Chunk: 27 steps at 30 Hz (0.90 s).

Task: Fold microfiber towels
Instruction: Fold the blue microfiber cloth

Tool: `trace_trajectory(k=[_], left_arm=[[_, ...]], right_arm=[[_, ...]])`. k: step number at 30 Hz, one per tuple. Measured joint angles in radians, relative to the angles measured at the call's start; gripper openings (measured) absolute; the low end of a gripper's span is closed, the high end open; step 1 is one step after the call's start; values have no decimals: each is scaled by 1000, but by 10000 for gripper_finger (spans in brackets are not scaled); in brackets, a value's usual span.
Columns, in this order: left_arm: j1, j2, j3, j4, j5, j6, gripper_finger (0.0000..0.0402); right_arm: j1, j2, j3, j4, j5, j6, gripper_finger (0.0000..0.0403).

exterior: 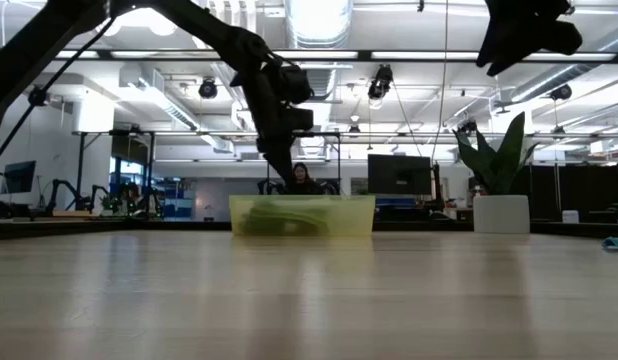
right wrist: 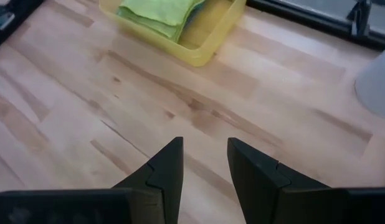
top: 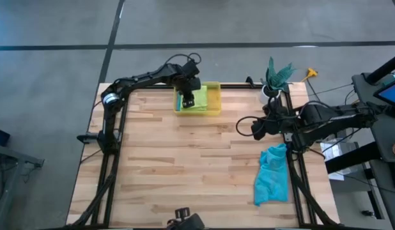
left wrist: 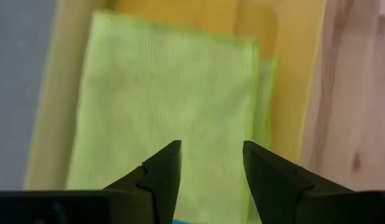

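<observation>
From above, a folded lime green towel (top: pixel 196 100) lies in the yellow bin (top: pixel 214 102) at the far edge of the worktop (top: pixel 185 166), with a strip of teal showing at its left side. A second teal towel (top: pixel 273 176) lies crumpled and unfolded near the worktop's right edge. The left hand (top: pixel 188 99) hangs over the bin, right above the green towel. The right hand (top: pixel 256 128) hovers over bare wood between the bin and the crumpled towel, near a white pot with a green plant (top: pixel 276 78) at the far right corner.

At table height, the bin (exterior: pixel 302 215) shows greenish cloth through its translucent wall, and the left arm reaches down behind it. The plant (exterior: pixel 501 160) stands to the right, and a person sits far back in the room.

In the left wrist view, the green towel (left wrist: pixel 161 99) is a neat flat rectangle with crisp edges covering part of the bin (left wrist: pixel 286 68); the left hand (left wrist: pixel 211 163) has its fingers spread apart, holding nothing, just above the cloth.

In the right wrist view, the right hand (right wrist: pixel 205 158) is parted and empty over the worktop (right wrist: pixel 86 124); the bin (right wrist: pixel 214 34) with its stacked green towel (right wrist: pixel 158 12) lies well ahead, with nothing between.
</observation>
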Motion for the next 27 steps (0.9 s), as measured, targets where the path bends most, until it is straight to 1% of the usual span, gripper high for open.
trace_trajectory(k=[3, 6, 8, 11, 13, 16, 21, 24, 27], left_arm=[[0, -15, -8, -45, 0, -45, 157], [-1, -61, -8, -34, 8, -92, 157], [-2, -104, -8, -17, 26, -118, 157], [-10, -164, -8, 13, 30, -158, 157], [-14, -204, -8, 19, 33, -188, 157], [-21, -265, -8, 27, 50, -232, 157], [-62, -355, -30, 27, 66, -315, 157], [-102, -401, -58, 42, 67, -365, 157], [-147, -427, -76, 54, 50, -401, 157]], right_arm=[[0, -1, -12, -5, -5, 91, 121], [0, 5, -37, -55, -52, 213, 121], [-2, 14, -70, -96, -119, 298, 121], [-4, 32, -128, -96, -263, 324, 130], [-5, 50, -164, -82, -337, 311, 144], [-7, 83, -203, -69, -417, 299, 175], [-11, 155, -260, -64, -580, 392, 227], [-11, 207, -285, -45, -636, 416, 254], [-11, 260, -293, -9, -678, 409, 272]])
